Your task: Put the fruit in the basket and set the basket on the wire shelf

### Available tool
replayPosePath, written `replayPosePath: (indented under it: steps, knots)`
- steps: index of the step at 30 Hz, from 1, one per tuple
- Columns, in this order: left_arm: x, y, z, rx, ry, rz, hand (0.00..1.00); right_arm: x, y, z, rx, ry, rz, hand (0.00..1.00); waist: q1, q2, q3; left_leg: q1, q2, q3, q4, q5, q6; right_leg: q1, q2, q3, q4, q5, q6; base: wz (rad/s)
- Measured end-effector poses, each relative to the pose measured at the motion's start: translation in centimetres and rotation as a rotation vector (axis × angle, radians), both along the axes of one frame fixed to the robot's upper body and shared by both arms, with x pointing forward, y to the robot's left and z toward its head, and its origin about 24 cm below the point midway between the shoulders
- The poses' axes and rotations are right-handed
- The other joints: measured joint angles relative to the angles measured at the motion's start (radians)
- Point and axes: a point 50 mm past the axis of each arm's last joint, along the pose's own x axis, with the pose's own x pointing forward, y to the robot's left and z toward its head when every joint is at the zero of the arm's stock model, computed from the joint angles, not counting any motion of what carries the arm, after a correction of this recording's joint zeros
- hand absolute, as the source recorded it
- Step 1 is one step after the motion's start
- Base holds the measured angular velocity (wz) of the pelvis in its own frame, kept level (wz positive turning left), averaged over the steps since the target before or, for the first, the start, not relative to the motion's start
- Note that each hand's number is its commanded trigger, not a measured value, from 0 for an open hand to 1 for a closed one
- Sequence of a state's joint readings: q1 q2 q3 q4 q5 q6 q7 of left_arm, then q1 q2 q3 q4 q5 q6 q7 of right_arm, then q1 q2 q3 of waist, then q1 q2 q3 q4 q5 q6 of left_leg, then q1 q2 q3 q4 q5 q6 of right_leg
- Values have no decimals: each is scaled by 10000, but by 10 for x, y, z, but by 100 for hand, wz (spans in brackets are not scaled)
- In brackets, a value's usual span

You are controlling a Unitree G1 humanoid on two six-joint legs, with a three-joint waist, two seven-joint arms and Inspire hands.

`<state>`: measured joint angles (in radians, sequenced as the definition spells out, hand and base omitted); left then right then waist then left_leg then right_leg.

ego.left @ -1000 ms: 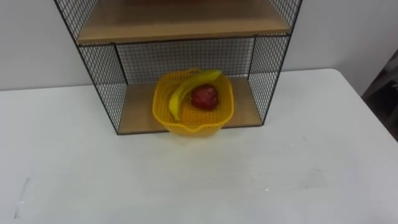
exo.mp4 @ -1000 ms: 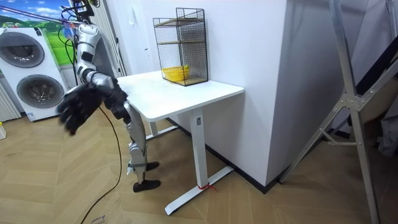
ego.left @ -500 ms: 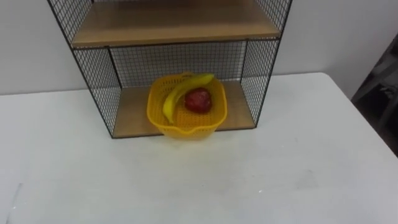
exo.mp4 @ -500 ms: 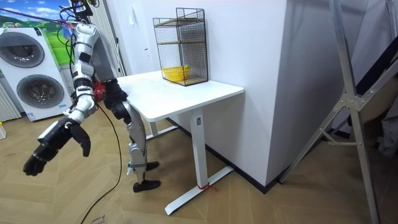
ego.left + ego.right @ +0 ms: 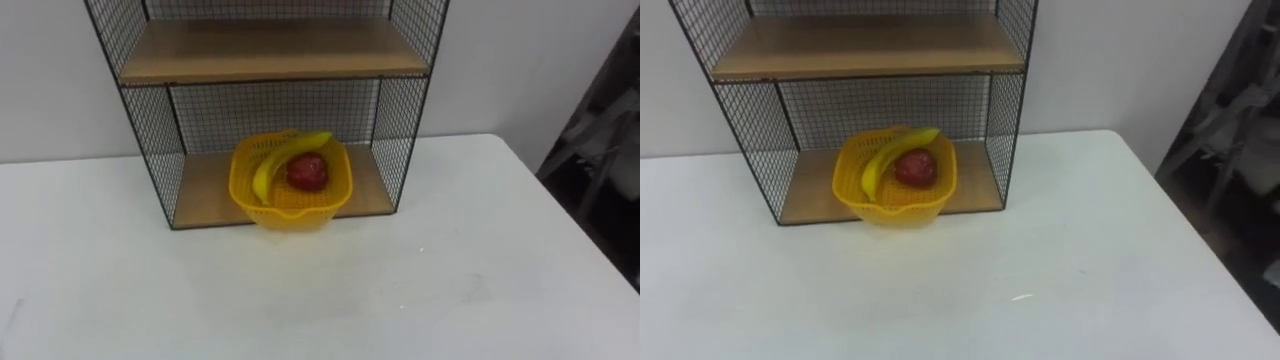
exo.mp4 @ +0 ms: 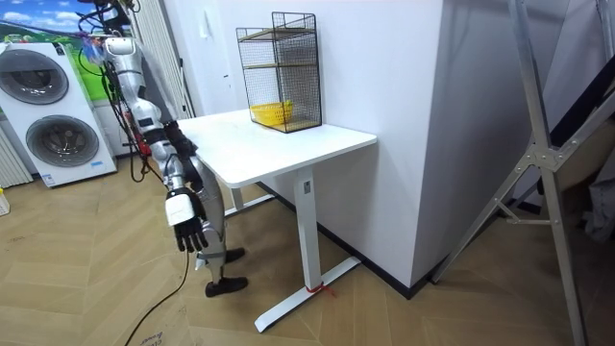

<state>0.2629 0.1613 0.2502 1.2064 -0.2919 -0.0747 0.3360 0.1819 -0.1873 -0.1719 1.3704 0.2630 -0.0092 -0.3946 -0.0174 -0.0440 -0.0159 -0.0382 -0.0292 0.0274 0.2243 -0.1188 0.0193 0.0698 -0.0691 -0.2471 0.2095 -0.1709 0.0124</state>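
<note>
Since the coming move turns on where the load lies from the hand, that relation is entered first.

- Round yellow plastic mesh basket (image 5: 290, 213): set on the lower wooden board of the black wire shelf (image 5: 205, 188), central, with its pouring lip turned toward the robot and reaching the board's front edge.
- Yellow banana (image 5: 279, 161): laid in the basket, long axis running from near-left to far-right.
- Red apple (image 5: 307, 172): in the basket, touching the banana's right side.
- White worktop (image 5: 350, 290): carries the shelf at its far edge.
- Right hand (image 6: 189, 231): hung at the robot's side below worktop level, fingers slack and straight, nothing held.

The basket is ahead of and above this hand, well apart. Both task steps are judged done; no further reach appears to be required.
</note>
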Motion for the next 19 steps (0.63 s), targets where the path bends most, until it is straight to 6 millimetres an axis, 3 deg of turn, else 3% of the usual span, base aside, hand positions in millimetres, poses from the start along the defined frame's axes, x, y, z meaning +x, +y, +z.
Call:
replayPosePath:
  steps: [3,4,5,9,14,19]
  knots:
    - [18,-3,-1,-182,-97,-1133,0,17,4,-3,601,-147,627,0,-7,69,130,98,10,84,-39,2,-2,-16,32,125,-3,84,-103,-13]
    - [15,-4,-1,-247,101,-1459,0,21,7,-5,836,-196,809,0,4,82,216,106,5,48,-43,22,-27,-25,86,237,-42,141,-128,-18]
    - [15,-5,-2,-301,190,-1567,0,24,8,-5,958,-217,965,0,13,87,231,110,1,28,-42,32,-34,-34,109,287,-53,150,-135,-20]
    - [10,-8,-3,-446,736,-1983,0,28,11,-7,1393,-96,1628,0,71,99,220,138,-10,-26,-37,33,-33,-34,160,419,-58,150,-137,-9]
    - [3,-18,-7,-855,1295,-2133,0,20,15,-8,1784,720,2701,0,241,260,126,151,-15,-44,-12,32,-30,30,134,340,-53,151,-138,1]
    - [2,-22,-8,-1041,1469,-2124,0,19,17,-9,2058,1018,3256,0,242,344,132,181,-10,-49,-18,32,-30,57,94,199,-44,154,-142,7]
